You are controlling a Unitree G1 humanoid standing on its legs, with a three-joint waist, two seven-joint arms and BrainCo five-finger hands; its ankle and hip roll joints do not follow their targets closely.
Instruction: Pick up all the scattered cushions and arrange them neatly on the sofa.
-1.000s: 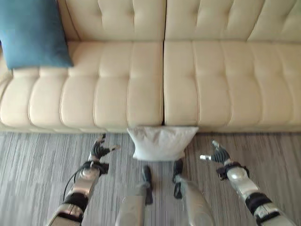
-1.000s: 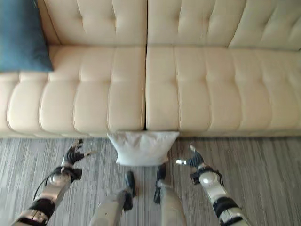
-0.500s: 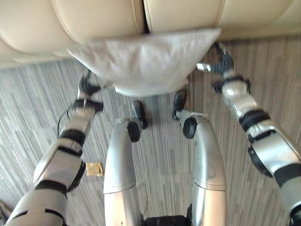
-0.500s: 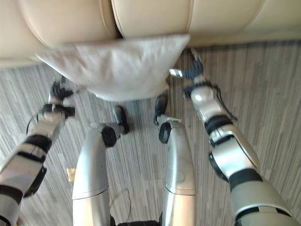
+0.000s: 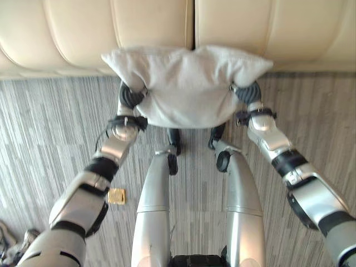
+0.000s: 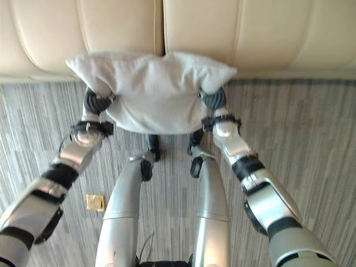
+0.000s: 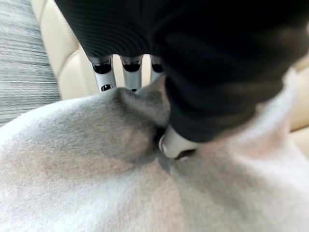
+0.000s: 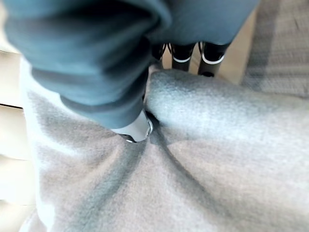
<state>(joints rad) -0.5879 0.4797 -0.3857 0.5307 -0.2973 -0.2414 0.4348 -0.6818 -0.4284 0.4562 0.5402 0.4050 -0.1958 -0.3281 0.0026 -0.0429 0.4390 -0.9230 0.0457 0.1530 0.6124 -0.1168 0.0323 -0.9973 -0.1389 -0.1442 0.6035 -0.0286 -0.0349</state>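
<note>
A pale grey cushion is held in front of the cream sofa's base, over the grey striped carpet. My left hand grips its left edge and my right hand grips its right edge. In the left wrist view the thumb digs into the cushion while the fingers reach behind it. The right wrist view shows the same pinch: thumb pressed into the cloth, fingers on the far side.
The sofa's seat front runs across the top of the eye views, close behind the cushion. A small yellowish square object lies on the carpet near my left arm.
Both hands have closed in from the sides and pinched the cushion's edges. The camera has tilted down, so the sofa's back and the blue cushion have left the picture.
</note>
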